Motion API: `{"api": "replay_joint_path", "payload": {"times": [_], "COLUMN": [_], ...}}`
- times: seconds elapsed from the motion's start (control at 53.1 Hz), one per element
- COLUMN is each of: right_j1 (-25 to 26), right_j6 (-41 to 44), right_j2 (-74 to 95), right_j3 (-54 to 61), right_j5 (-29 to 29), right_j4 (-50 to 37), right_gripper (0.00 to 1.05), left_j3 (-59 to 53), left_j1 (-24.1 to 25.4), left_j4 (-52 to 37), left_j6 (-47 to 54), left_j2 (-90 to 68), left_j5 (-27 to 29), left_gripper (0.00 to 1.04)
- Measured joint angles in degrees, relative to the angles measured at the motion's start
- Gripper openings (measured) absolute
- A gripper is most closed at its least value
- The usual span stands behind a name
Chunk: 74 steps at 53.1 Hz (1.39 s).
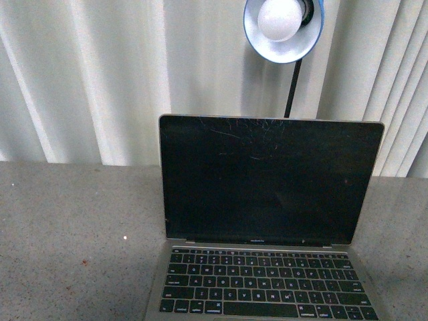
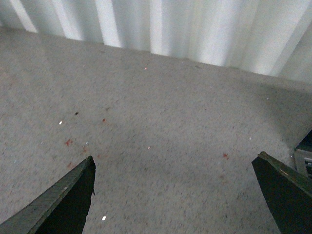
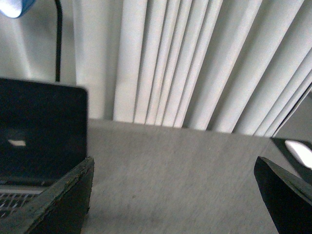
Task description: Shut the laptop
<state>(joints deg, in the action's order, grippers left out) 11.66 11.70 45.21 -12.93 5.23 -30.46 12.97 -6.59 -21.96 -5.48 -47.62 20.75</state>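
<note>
A speckled grey tabletop (image 1: 67,227) ran back to pale vertical blinds (image 1: 87,80) that filled the room's rear. In the front view the one laptop (image 1: 267,200) stood open at about 5 o'clock, its scratched black screen upright, with a single blue-shaded lamp (image 1: 284,27) above it at 1 o'clock. The two pincers flanked the laptop without touching it: it lay toward 2 o'clock of the left pincer (image 2: 174,161) and toward 10 o'clock of the right pincer (image 3: 174,163), and both had their jaws spread wide, pinching nothing.
</note>
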Motion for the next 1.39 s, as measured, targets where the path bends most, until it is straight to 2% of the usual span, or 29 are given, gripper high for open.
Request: {"api": "replay_joint_path", "payload": {"times": [0.038, 0.151, 0.396, 0.622, 0.81, 1.036, 1.3, 1.337, 1.394], "right_j1": [1.7, 3.5, 3.6, 3.5, 3.1, 1.5, 0.2, 0.2, 0.2], "right_j6": [1.4, 5.9, 20.3, 34.8, 47.7, 55.7, 63.5, 64.9, 66.3], "right_j2": [7.2, 21.7, 39.2, 48.8, 56.7, 64.0, 69.3, 70.3, 71.5], "right_j3": [-4.0, -14.1, -32.9, -48.6, -61.4, -73.9, -82.9, -84.0, -85.4], "right_j5": [2.4, 6.8, 12.8, 20.2, 28.2, 32.7, 33.9, 33.8, 33.7], "right_j4": [-3.5, -4.9, -1.1, 8.3, 20.2, 33.6, 47.1, 48.6, 50.1], "right_gripper": [0.97, 0.97, 0.97, 0.97, 0.97, 0.97, 0.97, 0.95, 0.87], "left_j3": [3.3, 12.2, 29.6, 49.2, 69.9, 84.9, 97.4, 99.1, 101.3], "left_j1": [-0.9, -2.3, -2.4, -3.3, -5.7, -8.4, -10.0, -10.1, -10.2], "left_j4": [-5.2, -13.1, -10.1, 0.3, 16.9, 30.1, 42.6, 44.5, 46.7], "left_j6": [1.6, 6.2, 16.0, 27.7, 39.5, 48.1, 55.6, 56.5, 57.5], "left_j2": [-6.9, -21.6, -39.5, -49.1, -58.3, -65.3, -71.3, -72.4, -73.8], "left_j5": [-0.6, -4.8, -11.0, -17.0, -21.6, -24.0, -25.9, -26.0, -26.3], "left_gripper": [0.98, 0.98, 0.98, 0.98, 0.98, 0.98, 0.98, 0.98, 0.97]}}
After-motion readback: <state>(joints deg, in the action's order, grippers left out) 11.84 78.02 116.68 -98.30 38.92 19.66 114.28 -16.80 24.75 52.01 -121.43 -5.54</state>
